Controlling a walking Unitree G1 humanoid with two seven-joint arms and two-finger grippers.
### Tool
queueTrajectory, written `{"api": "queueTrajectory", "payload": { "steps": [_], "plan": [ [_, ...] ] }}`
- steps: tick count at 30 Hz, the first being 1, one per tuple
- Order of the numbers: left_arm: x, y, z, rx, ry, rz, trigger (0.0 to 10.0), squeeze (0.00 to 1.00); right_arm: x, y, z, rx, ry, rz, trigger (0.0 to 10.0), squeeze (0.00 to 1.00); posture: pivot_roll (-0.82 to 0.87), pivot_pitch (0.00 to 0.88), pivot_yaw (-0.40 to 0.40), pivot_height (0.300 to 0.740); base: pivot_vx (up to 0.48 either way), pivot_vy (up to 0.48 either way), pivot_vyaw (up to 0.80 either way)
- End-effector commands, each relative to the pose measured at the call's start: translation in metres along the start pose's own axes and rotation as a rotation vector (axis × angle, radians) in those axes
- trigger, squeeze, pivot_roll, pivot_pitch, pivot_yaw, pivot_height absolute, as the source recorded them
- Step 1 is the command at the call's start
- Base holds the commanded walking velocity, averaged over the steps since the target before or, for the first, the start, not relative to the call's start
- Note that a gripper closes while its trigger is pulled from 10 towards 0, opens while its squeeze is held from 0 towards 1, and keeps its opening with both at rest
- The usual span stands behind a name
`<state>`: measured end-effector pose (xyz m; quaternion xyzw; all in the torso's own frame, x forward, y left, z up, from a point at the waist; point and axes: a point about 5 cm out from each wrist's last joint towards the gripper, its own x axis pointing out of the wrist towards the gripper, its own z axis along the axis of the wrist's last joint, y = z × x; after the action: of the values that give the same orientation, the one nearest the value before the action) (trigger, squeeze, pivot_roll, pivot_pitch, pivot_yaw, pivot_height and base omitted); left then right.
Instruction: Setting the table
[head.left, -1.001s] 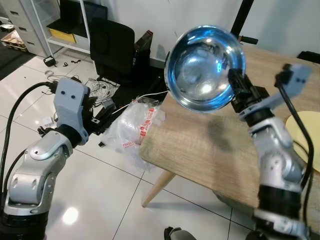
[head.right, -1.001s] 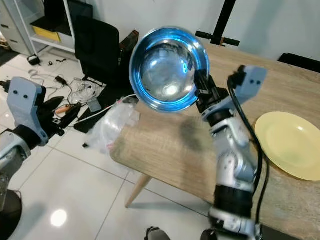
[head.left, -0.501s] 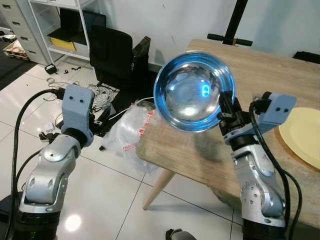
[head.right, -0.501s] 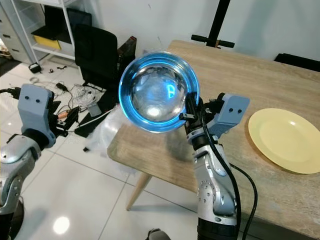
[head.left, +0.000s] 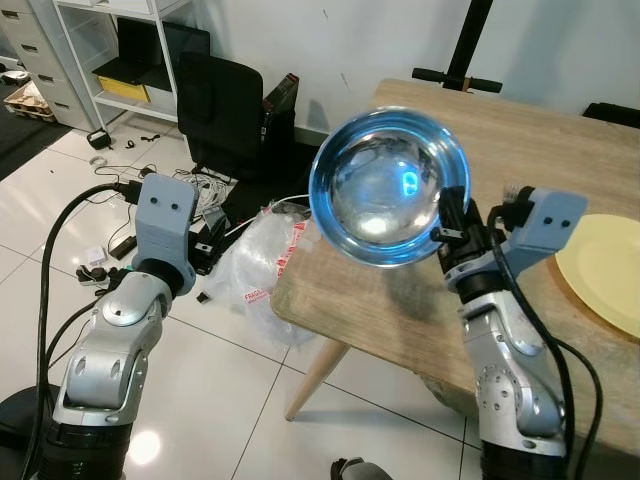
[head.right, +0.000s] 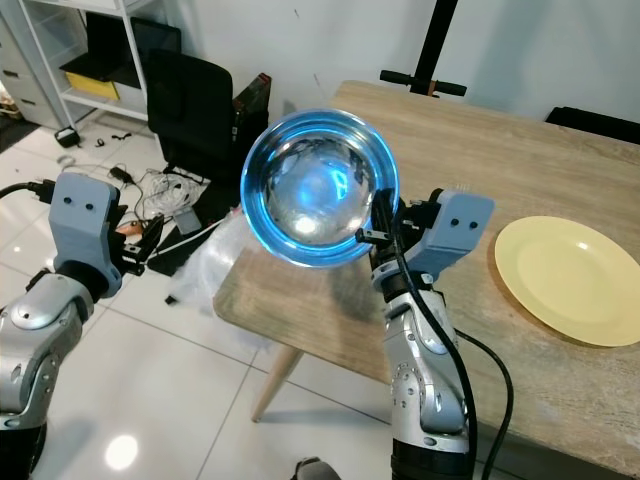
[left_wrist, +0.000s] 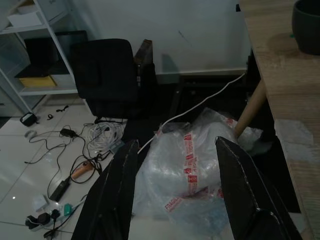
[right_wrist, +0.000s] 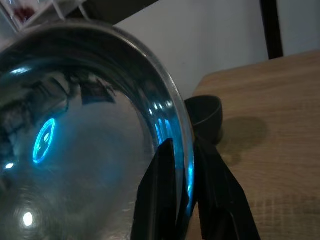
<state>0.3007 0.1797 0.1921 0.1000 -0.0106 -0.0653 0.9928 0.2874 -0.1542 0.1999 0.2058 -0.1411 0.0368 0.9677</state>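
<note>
A shiny steel bowl (head.left: 388, 187) with blue reflections is held up on its side, hollow toward me, above the near left corner of the wooden table (head.right: 500, 150). My right gripper (right_wrist: 189, 165) is shut on the bowl's rim, one finger inside and one outside. A yellow plate (head.right: 565, 280) lies flat on the table to the right. A small dark bowl (right_wrist: 205, 112) stands farther along the tabletop. My left gripper (left_wrist: 176, 145) is open and holds nothing, out over the floor left of the table.
A crumpled plastic bag (head.left: 265, 255) lies on the white tiles by the table leg. Behind it are a black chair (head.left: 225, 110), loose cables (head.left: 195, 175) and a shelf unit (head.left: 100, 50). A black stand (head.left: 465, 50) rises at the table's far edge.
The view has shifted as the camera moved. My right gripper has brought the bowl lower and a little nearer, still shut on its rim. My left arm has turned slightly.
</note>
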Motion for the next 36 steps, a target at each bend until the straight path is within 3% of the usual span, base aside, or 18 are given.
{"api": "queueTrajectory", "payload": {
  "steps": [1,2,3,5,7,9,10,36],
  "plan": [
    [-0.0001,-0.0015,-0.0042,-0.004,0.012,0.002,10.0,0.0,0.0024,0.0002,0.0016,0.029,-0.001,0.003,10.0,0.0,-0.06,0.044,0.053,0.74,0.0,0.0,0.0],
    [-0.0001,-0.0015,-0.0042,-0.004,0.012,0.002,10.0,0.0,0.0024,0.0002,0.0016,0.029,-0.001,0.003,10.0,0.0,-0.06,0.044,0.053,0.74,0.0,0.0,0.0],
    [0.0002,-0.0015,-0.0042,-0.004,0.01,0.003,10.0,0.0,0.0032,-0.0023,0.0018,0.143,0.008,-0.022,10.0,0.0,-0.06,0.044,0.053,0.74,0.0,0.0,0.0],
    [0.0004,-0.0015,-0.0042,-0.004,0.009,0.003,10.0,0.0,0.0036,-0.0028,0.0026,0.101,0.009,-0.013,10.0,0.0,-0.06,0.045,0.05,0.74,0.0,0.0,0.0],
    [0.0009,-0.0013,-0.0042,-0.005,0.009,0.006,10.0,0.0,0.0037,-0.0038,0.0019,-0.061,0.013,0.017,10.0,0.0,-0.06,0.045,0.048,0.74,0.0,0.0,0.0],
    [0.001,-0.0013,-0.0043,-0.005,0.008,0.006,10.0,0.0,0.0036,-0.0047,0.0017,-0.063,0.014,0.011,10.0,0.0,-0.06,0.045,0.048,0.74,0.0,0.0,0.0],
    [0.001,-0.0013,-0.0043,-0.005,0.008,0.007,10.0,0.0,0.0034,-0.0038,0.0018,-0.11,0.012,0.029,10.0,0.0,-0.06,0.045,0.048,0.74,0.0,0.0,0.0],
    [0.0016,-0.0022,-0.0047,-0.006,0.002,0.004,10.0,0.0,0.0044,-0.0069,0.0034,-0.111,0.008,0.026,10.0,0.0,-0.06,0.043,0.048,0.74,0.0,0.0,0.0]
  ]
}}
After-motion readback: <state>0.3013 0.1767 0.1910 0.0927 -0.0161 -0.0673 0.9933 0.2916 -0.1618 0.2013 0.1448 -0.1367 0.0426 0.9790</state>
